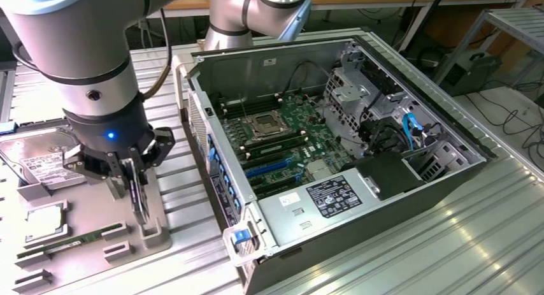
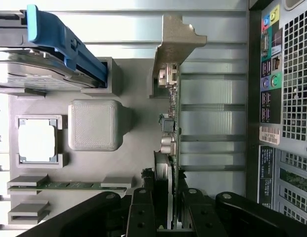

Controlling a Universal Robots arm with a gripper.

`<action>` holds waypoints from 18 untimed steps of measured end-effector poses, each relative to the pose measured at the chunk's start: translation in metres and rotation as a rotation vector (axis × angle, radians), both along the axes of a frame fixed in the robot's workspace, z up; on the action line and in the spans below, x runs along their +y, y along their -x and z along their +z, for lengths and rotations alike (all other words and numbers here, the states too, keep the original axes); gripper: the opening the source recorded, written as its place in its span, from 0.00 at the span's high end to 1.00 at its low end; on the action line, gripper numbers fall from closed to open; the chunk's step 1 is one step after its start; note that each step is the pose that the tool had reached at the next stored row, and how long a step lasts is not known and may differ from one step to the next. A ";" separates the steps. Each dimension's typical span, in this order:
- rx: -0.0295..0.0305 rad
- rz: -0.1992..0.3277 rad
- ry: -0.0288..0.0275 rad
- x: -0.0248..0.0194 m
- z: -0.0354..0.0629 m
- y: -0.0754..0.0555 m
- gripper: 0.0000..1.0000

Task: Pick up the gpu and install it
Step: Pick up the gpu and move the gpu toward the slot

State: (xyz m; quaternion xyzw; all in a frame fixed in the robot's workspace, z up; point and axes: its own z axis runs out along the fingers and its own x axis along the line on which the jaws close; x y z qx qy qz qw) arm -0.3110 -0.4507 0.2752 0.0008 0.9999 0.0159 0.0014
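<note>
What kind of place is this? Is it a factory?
Probably a robotics lab or workshop. A robot arm stands beside an open computer case and a grey tray of computer parts, with loose cables on the floor behind.

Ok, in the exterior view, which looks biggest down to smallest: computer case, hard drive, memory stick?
1. computer case, by far.
2. hard drive.
3. memory stick, long but thin.

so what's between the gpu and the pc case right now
Nothing but a bare strip of the ribbed metal table separates the gpu from the pc case; the wrist view shows it plainly.
</note>
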 end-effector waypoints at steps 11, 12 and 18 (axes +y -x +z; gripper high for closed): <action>0.0000 0.000 0.0000 0.0000 0.0149 0.000 0.73; 0.0000 0.000 0.0000 0.0000 0.0172 0.000 0.73; 0.0000 0.000 0.0001 0.0000 0.0254 0.000 0.73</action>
